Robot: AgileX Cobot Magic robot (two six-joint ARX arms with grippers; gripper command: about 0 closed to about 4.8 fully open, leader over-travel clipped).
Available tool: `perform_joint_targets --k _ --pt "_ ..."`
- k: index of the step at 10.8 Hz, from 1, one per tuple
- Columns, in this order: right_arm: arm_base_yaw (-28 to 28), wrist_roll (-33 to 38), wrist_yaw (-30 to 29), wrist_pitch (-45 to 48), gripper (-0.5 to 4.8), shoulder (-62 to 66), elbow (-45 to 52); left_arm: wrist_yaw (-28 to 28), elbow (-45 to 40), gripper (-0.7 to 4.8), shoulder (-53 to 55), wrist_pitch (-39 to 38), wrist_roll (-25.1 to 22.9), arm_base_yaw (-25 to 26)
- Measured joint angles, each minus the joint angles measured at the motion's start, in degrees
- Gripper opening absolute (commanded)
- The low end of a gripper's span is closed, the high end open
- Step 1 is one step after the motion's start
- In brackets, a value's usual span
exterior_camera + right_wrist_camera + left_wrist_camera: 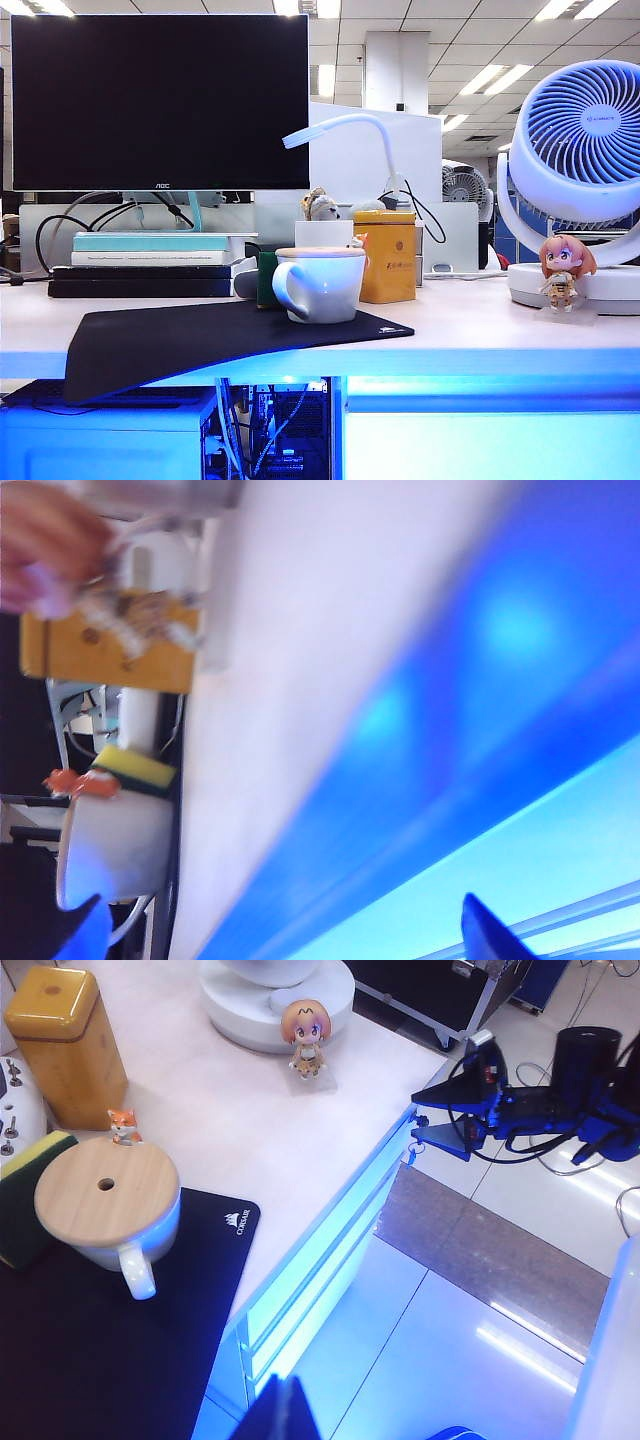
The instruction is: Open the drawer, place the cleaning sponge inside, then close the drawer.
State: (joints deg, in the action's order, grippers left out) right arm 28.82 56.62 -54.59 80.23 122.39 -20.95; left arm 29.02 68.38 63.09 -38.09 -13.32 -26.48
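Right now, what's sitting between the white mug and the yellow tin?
In the left wrist view, a tiny orange fox figure stands between the mug and the yellow tin.

glossy ceramic mug (110, 1245), smooth wooden lid (107, 1190), matt cloth mat (90, 1350).

From my console, the exterior view shows neither gripper. The cleaning sponge (266, 279) is mostly hidden behind the white mug (318, 284), only a dark green sliver showing. The drawer (490, 445) front is cut off by the frame's bottom edge. In the left wrist view, the left gripper (283, 1412) is only a dark tip at the bottom edge. The right wrist view is motion-blurred; the right gripper (290, 930) shows two blue fingertips at the lower corners.
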Motion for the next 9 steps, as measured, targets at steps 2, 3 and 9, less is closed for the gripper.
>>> perform_joint_targets --k 2,3,9 --pt "-0.1 -2.4 8.5 0.1 4.79 -1.1 2.3 0.0 0.0 -0.05 0.0 0.2 0.0 0.0" --pt "-0.3 -3.8 9.4 0.0 4.79 -1.1 2.1 0.0 0.0 -0.06 0.0 0.2 0.0 0.0" --pt "-1.6 -4.1 8.1 0.0 4.79 1.6 -1.7 0.0 0.0 -0.06 0.0 0.9 0.0 0.0"
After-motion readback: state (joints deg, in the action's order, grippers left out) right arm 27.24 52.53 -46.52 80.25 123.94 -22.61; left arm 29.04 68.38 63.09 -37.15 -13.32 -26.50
